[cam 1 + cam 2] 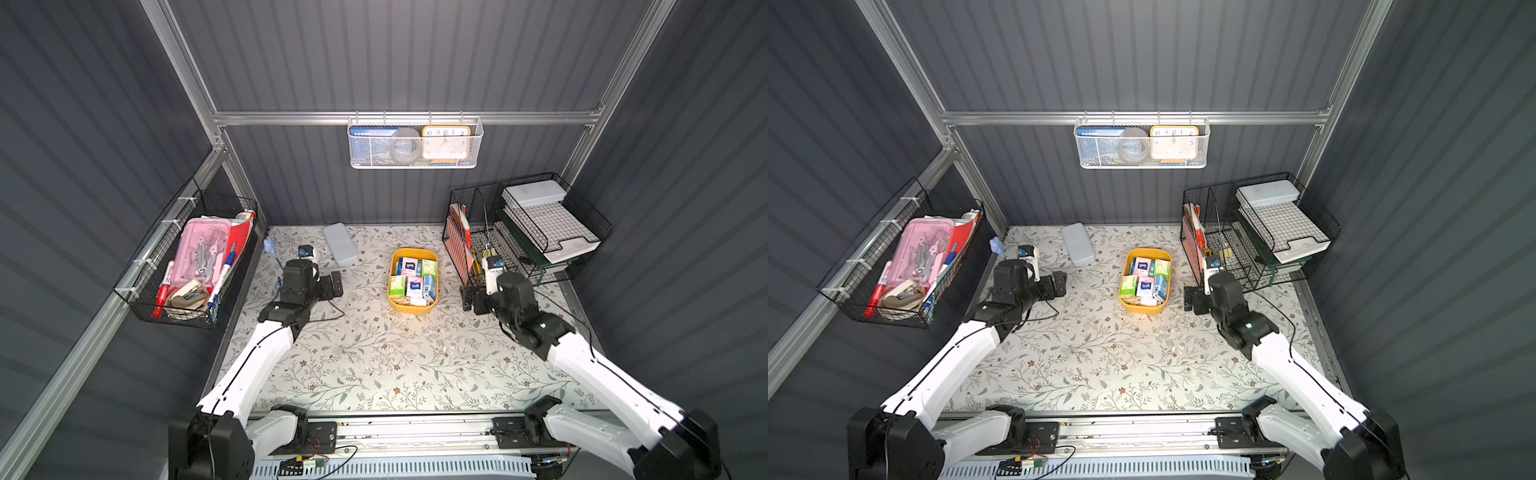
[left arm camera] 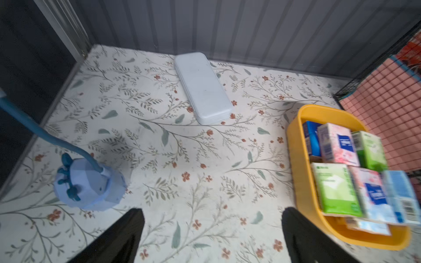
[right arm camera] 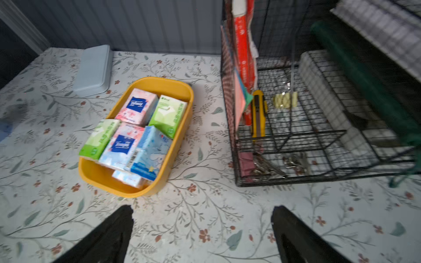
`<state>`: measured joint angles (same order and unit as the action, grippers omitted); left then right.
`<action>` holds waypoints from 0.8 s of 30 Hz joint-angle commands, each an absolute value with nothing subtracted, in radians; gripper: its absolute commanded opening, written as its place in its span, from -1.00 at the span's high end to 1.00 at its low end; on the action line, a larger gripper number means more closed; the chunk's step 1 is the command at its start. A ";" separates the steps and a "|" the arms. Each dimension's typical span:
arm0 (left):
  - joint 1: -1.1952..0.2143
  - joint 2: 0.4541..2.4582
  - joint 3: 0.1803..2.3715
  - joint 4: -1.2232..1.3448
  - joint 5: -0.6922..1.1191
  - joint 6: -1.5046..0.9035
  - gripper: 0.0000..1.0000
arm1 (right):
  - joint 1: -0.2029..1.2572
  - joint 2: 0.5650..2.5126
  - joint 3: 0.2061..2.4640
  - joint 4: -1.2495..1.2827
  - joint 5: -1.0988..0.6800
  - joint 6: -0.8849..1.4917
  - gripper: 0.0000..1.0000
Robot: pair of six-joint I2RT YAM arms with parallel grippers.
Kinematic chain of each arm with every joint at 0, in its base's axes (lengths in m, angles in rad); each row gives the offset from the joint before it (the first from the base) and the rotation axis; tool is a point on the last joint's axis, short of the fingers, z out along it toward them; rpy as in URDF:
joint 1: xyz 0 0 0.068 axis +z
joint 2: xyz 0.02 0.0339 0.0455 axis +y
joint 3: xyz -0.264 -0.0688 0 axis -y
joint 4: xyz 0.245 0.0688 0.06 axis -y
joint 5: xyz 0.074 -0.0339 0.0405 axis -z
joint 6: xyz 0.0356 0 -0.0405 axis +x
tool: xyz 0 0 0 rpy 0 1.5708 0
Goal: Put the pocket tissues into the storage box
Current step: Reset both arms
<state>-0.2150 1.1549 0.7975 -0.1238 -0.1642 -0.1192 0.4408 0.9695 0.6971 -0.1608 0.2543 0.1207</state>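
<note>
Right pincer [image 3: 202,208] wide, empty; pocket tissues [image 3: 136,104] in storage box [image 3: 159,81]

Enclosed lab booth, aluminium frame [image 1: 399,118], grey corrugated walls [image 1: 415,54], stationery basket [image 1: 174,318]

Dark grey ribbed walls [image 1: 407,54] close me in on three sides, framed by aluminium rails [image 1: 291,118]. My surface [image 1: 374,365] wears a pale cloth printed with leafy twigs and small rust-red flowers. A white mesh basket [image 1: 374,153] hangs from the back rail, a black wire basket [image 1: 178,318] from the left wall, and a black wire rack [image 1: 478,199] stands in the far right corner. Light is brightest mid-surface.
</note>
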 commanded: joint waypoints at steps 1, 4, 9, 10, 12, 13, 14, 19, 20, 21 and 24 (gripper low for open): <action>-0.208 1.195 0.708 0.103 -0.260 0.076 -0.98 | 0.394 0.897 0.609 -0.042 0.453 0.067 -0.98; -0.202 1.284 0.656 0.196 -0.278 0.113 -0.98 | 0.344 0.875 0.501 0.046 0.473 0.074 -0.98; -0.188 1.421 0.529 0.475 -0.285 0.118 -0.98 | 0.252 0.972 0.278 0.499 0.487 0.058 -0.98; -0.184 1.446 0.519 0.514 -0.285 0.114 -0.98 | 0.223 1.005 0.263 0.553 0.455 0.069 -0.98; -0.173 1.495 0.499 0.611 -0.265 0.105 -0.98 | 0.175 1.100 0.270 0.607 0.430 0.104 -0.98; -0.170 1.521 0.500 0.644 -0.265 0.101 -0.98 | 0.163 1.139 0.276 0.633 0.414 0.108 -0.98; -0.164 1.551 0.499 0.681 -0.264 0.094 -0.98 | 0.154 1.198 0.284 0.695 0.415 0.103 -0.98; -0.131 1.683 0.518 0.813 -0.217 0.068 -0.98 | 0.152 1.384 0.394 0.730 0.368 -0.006 -0.98; -0.109 1.701 0.497 0.873 -0.183 0.057 -0.98 | 0.151 1.392 0.411 0.714 0.384 -0.020 -0.98; -0.093 1.703 0.478 0.894 -0.163 0.040 -0.98 | 0.137 1.411 0.411 0.729 0.368 -0.015 -0.98; -0.089 1.702 0.476 0.900 -0.152 0.038 -0.98 | 0.090 1.534 0.381 0.957 0.315 -0.015 -0.98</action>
